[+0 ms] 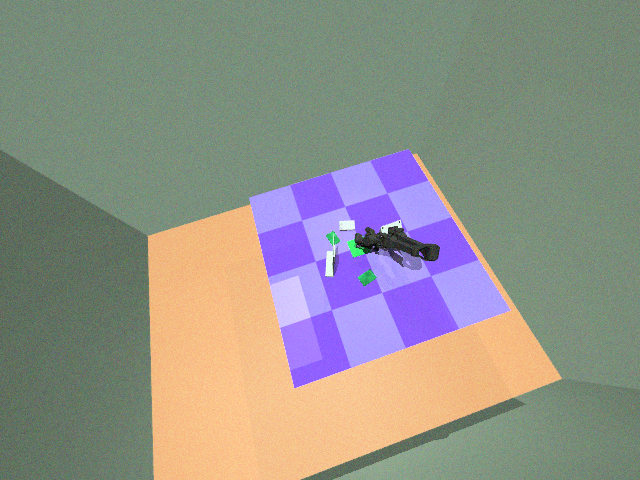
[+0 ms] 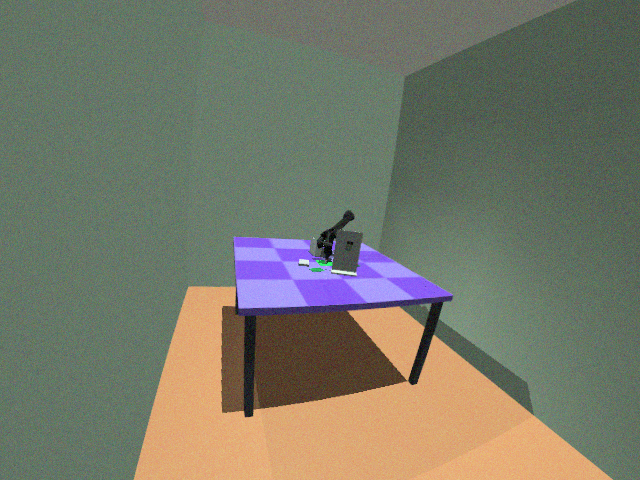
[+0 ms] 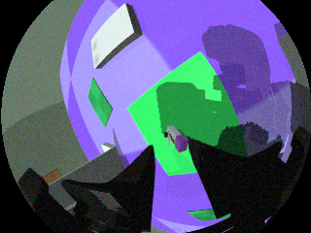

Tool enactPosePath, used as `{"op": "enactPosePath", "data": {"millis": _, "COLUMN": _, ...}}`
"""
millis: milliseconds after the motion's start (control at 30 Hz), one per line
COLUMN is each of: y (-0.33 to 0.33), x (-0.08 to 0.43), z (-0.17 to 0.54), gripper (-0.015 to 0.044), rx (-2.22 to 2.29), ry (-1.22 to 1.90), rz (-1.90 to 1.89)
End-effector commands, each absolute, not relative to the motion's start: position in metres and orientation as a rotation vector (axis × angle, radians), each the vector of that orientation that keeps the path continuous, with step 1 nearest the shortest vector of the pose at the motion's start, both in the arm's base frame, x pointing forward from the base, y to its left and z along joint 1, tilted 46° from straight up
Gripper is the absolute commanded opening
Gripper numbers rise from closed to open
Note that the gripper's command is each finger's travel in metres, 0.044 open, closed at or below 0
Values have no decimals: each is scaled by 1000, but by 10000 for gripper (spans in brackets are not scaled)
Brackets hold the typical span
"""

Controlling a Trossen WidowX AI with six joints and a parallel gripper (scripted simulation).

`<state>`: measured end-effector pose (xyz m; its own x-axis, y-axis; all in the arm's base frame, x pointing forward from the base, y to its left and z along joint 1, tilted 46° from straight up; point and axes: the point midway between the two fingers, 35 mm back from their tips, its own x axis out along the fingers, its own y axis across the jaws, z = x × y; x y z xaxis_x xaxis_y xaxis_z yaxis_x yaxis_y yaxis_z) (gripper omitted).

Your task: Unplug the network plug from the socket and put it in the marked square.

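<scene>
The plug (image 3: 177, 139), a small grey body with a purple end, is over the large green square (image 1: 355, 250) (image 3: 146, 111) in the wrist view and looks to lie on it. Its height is hard to tell, and it is too small to make out in the top and exterior views. My gripper (image 3: 171, 147) (image 2: 326, 259) is open, low over the square. Its dark fingertips stand apart on either side of the plug, with a gap showing at each side. The upright grey panel (image 2: 341, 258) (image 3: 87, 177) stands beside the square, with a dark socket opening (image 2: 349, 245) high in it.
A white block (image 1: 346, 225) (image 2: 303, 262) (image 3: 114, 39) lies near the panel. Smaller green patches lie on the table, one (image 1: 332, 238) (image 3: 100, 103) by the panel and another (image 1: 367, 277) (image 3: 209, 214) on the other side of the square. A white plate (image 1: 397, 224) is beside the arm.
</scene>
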<state>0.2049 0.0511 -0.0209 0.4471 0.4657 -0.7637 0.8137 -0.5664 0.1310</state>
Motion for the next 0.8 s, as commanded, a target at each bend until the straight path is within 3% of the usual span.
{"op": "enactPosePath", "data": {"millis": 0, "y": 50, "x": 205, "z": -18, "gripper": 156, "rx": 2213, "ry": 1072, "rz": -940}}
{"op": "enactPosePath", "data": {"millis": 767, "y": 41, "x": 200, "z": -8, "gripper": 156, "rx": 2211, "ry": 1072, "rz": -946}}
